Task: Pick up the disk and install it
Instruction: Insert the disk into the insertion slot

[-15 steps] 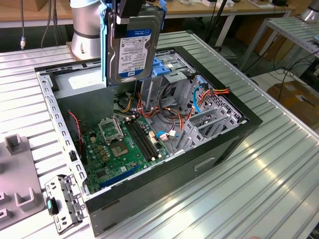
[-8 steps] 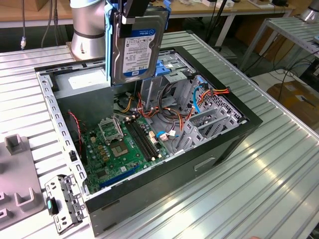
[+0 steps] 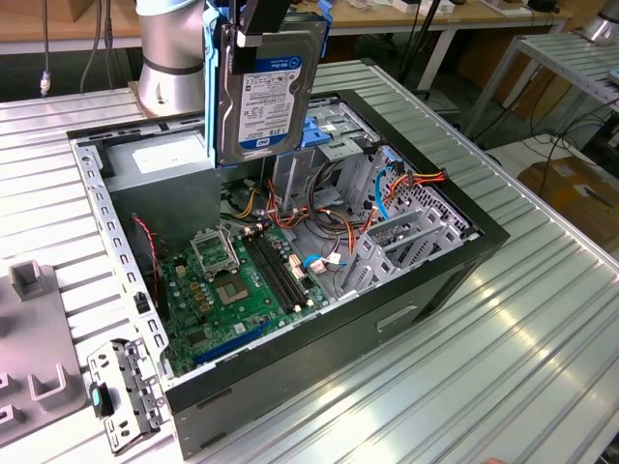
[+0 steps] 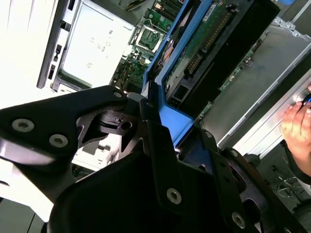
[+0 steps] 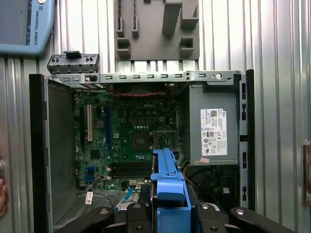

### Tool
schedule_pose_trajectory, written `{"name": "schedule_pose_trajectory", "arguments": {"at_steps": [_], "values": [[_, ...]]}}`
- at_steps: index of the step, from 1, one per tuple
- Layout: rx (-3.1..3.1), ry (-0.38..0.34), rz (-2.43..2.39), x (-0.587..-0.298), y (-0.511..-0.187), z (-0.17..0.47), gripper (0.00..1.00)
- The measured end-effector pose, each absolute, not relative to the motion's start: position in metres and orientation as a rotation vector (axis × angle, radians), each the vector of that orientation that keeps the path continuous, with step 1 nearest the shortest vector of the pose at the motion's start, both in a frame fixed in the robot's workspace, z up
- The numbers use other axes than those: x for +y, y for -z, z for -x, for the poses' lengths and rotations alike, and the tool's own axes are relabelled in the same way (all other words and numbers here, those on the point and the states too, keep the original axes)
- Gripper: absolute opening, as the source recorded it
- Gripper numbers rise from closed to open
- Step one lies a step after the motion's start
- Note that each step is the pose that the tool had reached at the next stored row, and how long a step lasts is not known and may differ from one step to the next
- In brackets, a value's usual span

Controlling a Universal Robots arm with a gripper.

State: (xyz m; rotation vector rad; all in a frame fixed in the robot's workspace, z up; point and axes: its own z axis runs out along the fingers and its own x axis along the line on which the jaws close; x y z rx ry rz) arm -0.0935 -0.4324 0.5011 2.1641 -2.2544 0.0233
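We are seeing the gripper (image 3: 263, 29) holding the disk (image 3: 271, 92) on edge in the air, just above the open computer case (image 3: 426, 280). In the exterior view the disk's white label is facing us, and the green motherboard (image 3: 242, 280) is lying below it inside the case. In the first wrist view the 2 black fingers (image 5: 206, 219) are pressing on the disk's flat faces from either side, closed as far as the disk allows. There we are also looking down on a grey power supply (image 5: 214, 131) beside the motherboard. In the second wrist view the disk is showing its circuit-board side, and a person's hand (image 4: 297, 127) is showing beyond the case. The case is lying on a ribbed metal table (image 3: 503, 367), with 1 grey holder plate (image 3: 29, 367) beside it; another table (image 3: 571, 53) is standing behind.
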Motion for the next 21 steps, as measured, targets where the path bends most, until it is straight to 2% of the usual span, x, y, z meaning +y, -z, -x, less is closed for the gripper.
{"name": "schedule_pose_trajectory", "arguments": {"at_steps": [21], "values": [[-2.254,-0.024,-2.164,-0.461,-0.500,0.091,0.37]]}}
